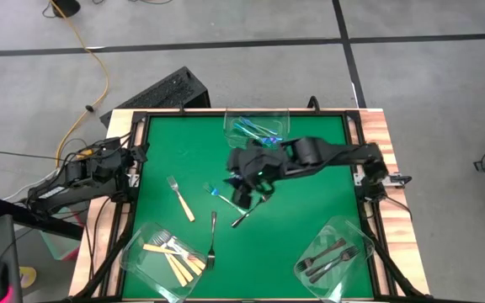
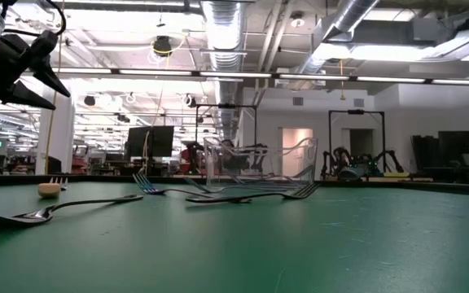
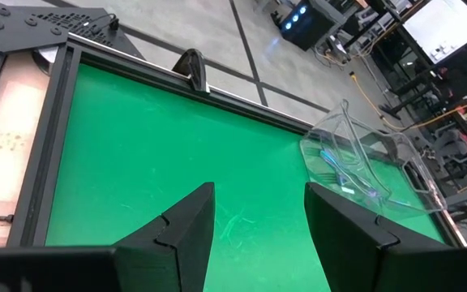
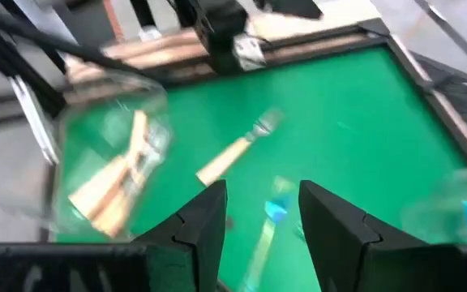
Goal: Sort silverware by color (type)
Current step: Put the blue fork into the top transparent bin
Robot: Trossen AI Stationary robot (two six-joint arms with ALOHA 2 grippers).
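My right gripper [image 1: 241,181] is open over the middle of the table. In its wrist view [image 4: 262,191] a blue-handled fork [image 4: 272,212] lies on the green mat between and beyond the fingertips, untouched; the fork also shows in the high view [image 1: 217,192]. A tan-handled fork [image 1: 180,199] lies left of it. Two dark metal forks [image 1: 213,237] [image 1: 247,214] lie nearer the front. My left gripper [image 3: 258,195] is open and empty at the table's left edge [image 1: 131,162].
Three clear tubs stand on the mat. The one at the far middle [image 1: 257,130] holds blue forks. The one at the near left [image 1: 165,259] holds tan forks. The one at the near right [image 1: 335,257] holds dark forks. Black metal rails [image 1: 379,135] border the mat.
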